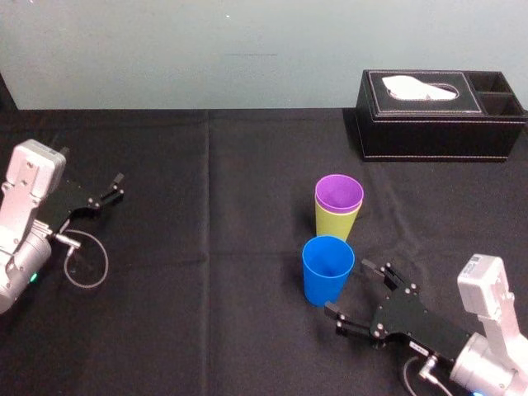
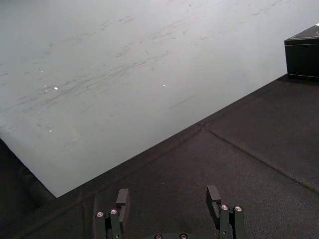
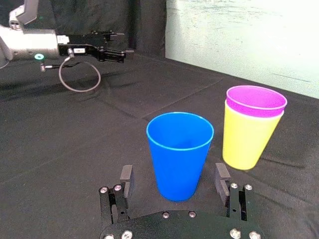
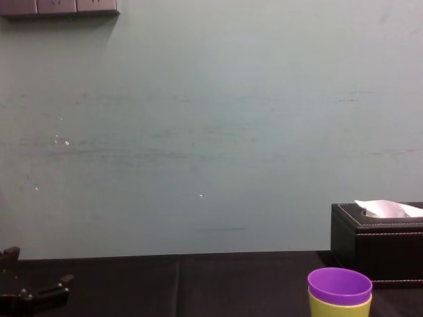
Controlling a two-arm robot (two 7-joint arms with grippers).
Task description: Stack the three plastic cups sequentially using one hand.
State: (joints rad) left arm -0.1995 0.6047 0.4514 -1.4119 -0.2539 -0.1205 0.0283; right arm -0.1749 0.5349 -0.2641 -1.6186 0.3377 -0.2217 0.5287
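Table (image 1: 206, 330): covered in black cloth and runs back to the wall.
Wall (image 1: 206, 49): pale and scuffed, straight behind the table's far edge.
Box (image 1: 437, 115): black, with white tissue showing at its top slot. It sits at the far right of the table near the wall, well behind the cups.
Right gripper (image 1: 348, 289): low over the cloth at the near right, pointing forward and leftward at the blue cup. Its jaws are spread wide and hold nothing. In the right wrist view the blue cup's lower half stands between the two fingers (image 3: 127, 179), with a gap showing on each side.
Left gripper (image 1: 115, 188): low over the cloth at the far left of the table, well apart from the cups. Its jaws stand open with nothing between them.
Yellow cup (image 1: 334, 221): upright, right of the table's centre, with the purple cup inside it.
Blue cup (image 1: 327, 272): upright, mouth up and empty. It is just beside the yellow cup on its near side, a narrow gap between the two, at the mouth of the right gripper.
Purple cup (image 1: 339, 193): nested in the yellow cup, with only its top band above the yellow rim.
Cable (image 1: 87, 264): a thin loop hanging in the air from the left arm.
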